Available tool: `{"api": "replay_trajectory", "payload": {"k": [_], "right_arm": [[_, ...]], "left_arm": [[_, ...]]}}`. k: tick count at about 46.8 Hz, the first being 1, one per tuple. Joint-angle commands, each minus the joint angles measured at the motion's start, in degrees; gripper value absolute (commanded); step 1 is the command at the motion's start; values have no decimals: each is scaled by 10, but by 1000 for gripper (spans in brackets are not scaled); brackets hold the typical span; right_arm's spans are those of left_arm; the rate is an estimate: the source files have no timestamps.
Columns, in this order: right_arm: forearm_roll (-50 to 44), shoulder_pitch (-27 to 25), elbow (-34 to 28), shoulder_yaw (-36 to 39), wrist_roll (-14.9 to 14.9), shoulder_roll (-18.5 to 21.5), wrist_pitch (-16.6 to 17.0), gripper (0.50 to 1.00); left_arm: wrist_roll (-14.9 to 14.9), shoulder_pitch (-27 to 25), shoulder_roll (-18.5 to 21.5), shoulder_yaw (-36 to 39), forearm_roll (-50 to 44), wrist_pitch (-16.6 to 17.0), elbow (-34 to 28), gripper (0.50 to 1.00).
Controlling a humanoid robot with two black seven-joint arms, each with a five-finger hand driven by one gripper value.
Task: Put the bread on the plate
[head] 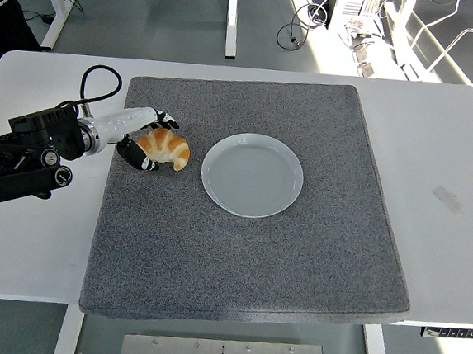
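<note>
A golden croissant [168,149] lies on the grey mat [246,252], just left of the empty white plate [251,175]. My left hand [153,142] reaches in from the left edge and is closed around the croissant's left end. Its fingers [163,121] lie over the top of the croissant and the thumb [138,161] sits under its lower left tip. The croissant still rests on the mat. The plate is about two fingers' width to the right of the croissant. The right arm is out of view.
The mat covers most of the white table [452,171]. My left forearm and its black cable [96,78] lie over the table's left side. A person in dark clothes [2,16] stands at the top left corner.
</note>
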Motion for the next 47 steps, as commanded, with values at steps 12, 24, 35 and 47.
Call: {"api": "replay_trajectory", "payload": {"k": [12,24,35,47], "right_arm": [[0,0,0,0,0,0,0,1000],[0,0,0,0,0,0,0,1000],[0,0,0,0,0,0,0,1000],[0,0,0,0,0,0,0,1000]], "left_arm": [[0,4,-4,2,1,0,1,646],[-3,3,-3,-4,3,0,2,589],[-3,-19,3,-33,-4,-6,1,560],[-3,-34,4,-43,-4,-7,1,537]]}}
